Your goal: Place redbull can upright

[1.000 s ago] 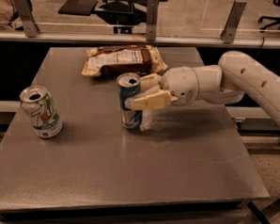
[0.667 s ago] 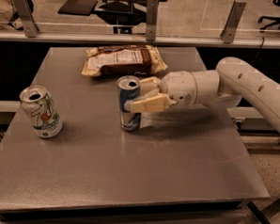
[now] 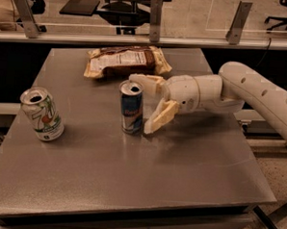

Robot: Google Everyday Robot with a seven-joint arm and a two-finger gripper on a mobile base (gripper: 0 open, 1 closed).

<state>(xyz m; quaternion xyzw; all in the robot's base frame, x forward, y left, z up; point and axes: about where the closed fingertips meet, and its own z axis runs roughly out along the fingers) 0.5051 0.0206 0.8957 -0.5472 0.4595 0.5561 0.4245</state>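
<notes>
The redbull can (image 3: 132, 107), slim and blue-and-silver with red lettering, stands upright on the grey table (image 3: 131, 169) near its middle. My gripper (image 3: 145, 105) is just right of the can, open. One finger (image 3: 144, 80) reaches behind the can's top. The other finger (image 3: 158, 118) hangs down beside the can's right side, a little apart from it. The white arm comes in from the right.
A white-and-green 7UP can (image 3: 42, 114) stands upright at the table's left. A brown-and-white snack bag (image 3: 125, 61) lies at the back, behind the gripper. A rail with metal posts (image 3: 155, 13) runs behind the table.
The gripper held the can between its fingers before. Now the fingers have spread and the gripper has stayed almost in place, leaving the can standing on the table.
</notes>
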